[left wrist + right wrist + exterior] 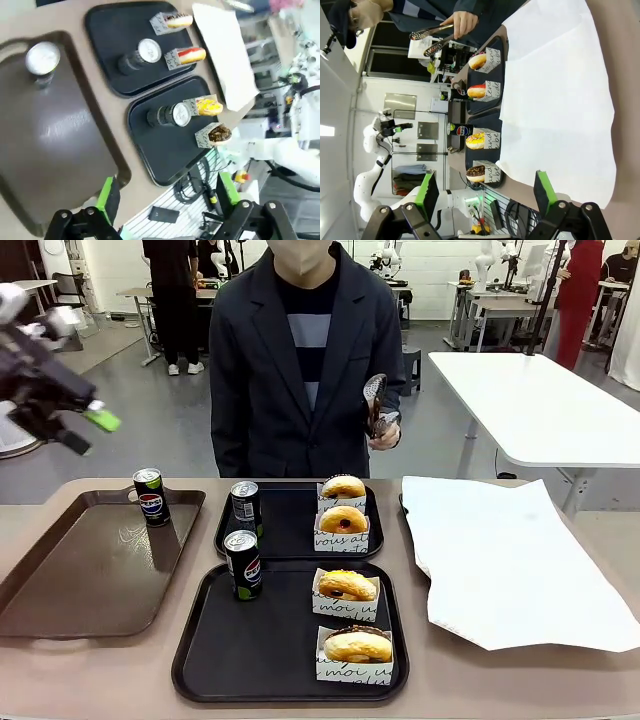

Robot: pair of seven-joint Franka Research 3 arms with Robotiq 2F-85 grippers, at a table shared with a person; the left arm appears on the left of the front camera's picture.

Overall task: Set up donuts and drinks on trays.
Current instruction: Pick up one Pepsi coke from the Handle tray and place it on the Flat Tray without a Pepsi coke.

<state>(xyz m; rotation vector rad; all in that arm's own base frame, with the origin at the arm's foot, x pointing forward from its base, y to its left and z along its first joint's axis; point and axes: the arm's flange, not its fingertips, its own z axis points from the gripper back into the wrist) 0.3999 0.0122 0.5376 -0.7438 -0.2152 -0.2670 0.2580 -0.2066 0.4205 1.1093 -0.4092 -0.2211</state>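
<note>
With both trays loaded and one can [151, 496] left on the brown tray [60, 580], the left gripper [165, 197] — fingers spread, empty — could tip that slim can if it descends off-centre.

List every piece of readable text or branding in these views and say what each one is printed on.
"pepsi" logo: can on the brown tray.
Pepsi globe logo: can on the near black tray.
Small white label print: can on the far black tray, too small to read.
"vous at...": far tray's front donut sleeve.
"moi au...": nearest donut sleeve.
Other sleeves' script: unreadable.
</note>
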